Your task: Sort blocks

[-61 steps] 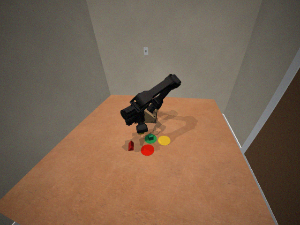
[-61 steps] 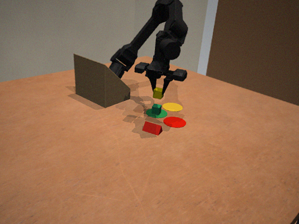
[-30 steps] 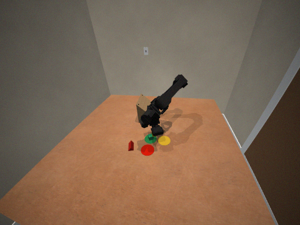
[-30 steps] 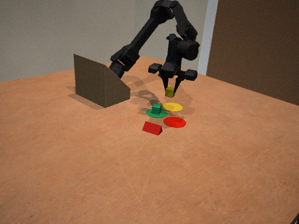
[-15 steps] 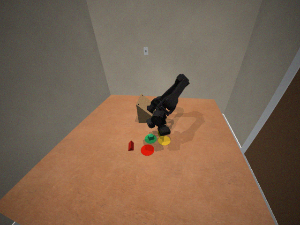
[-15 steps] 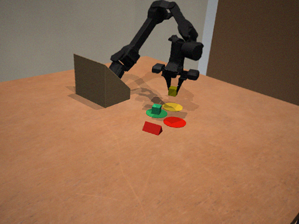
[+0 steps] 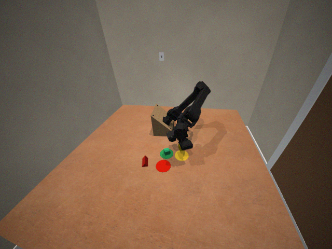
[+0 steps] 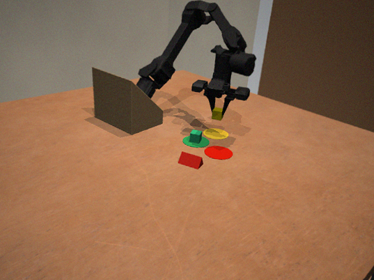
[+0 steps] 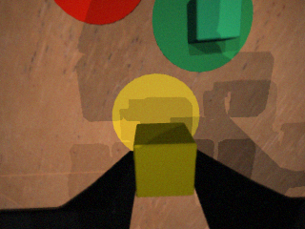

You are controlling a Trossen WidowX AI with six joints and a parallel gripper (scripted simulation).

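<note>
My gripper is shut on a yellow cube and holds it in the air, above and a little behind the yellow circle. In the wrist view the yellow cube sits between my dark fingers, with the yellow circle just beyond it. A green cube rests inside the green circle; it also shows in the wrist view. A red wedge block lies on the table beside the red circle, outside it. The red circle is empty.
A tan slanted board stands on the table to the left of the circles, near the arm's base. The three circles lie close together. The table's right edge is well away from them.
</note>
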